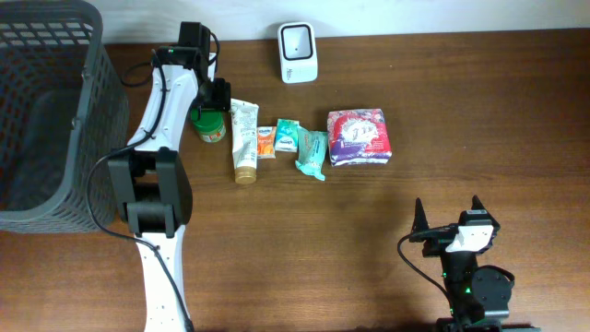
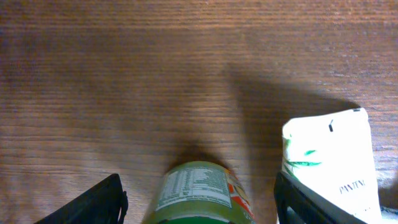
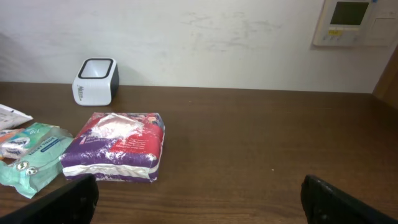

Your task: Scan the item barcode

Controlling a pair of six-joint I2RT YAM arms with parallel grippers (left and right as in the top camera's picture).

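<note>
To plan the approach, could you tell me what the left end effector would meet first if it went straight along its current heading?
Most likely the green jar, centred between the open jaws of the left end effector; the white tube lies to the side.

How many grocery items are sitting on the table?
6 in a row: green jar at the left gripper, white tube, orange packet, small teal packet, teal pouch, purple pack.

Wooden counter [image 1: 369,240] held white scanner [image 1: 298,40] at back, plus row of green jar [image 1: 210,126], white tube [image 1: 244,140], sachets [image 1: 265,141], wipes [image 1: 312,153], purple pack [image 1: 359,136].
</note>
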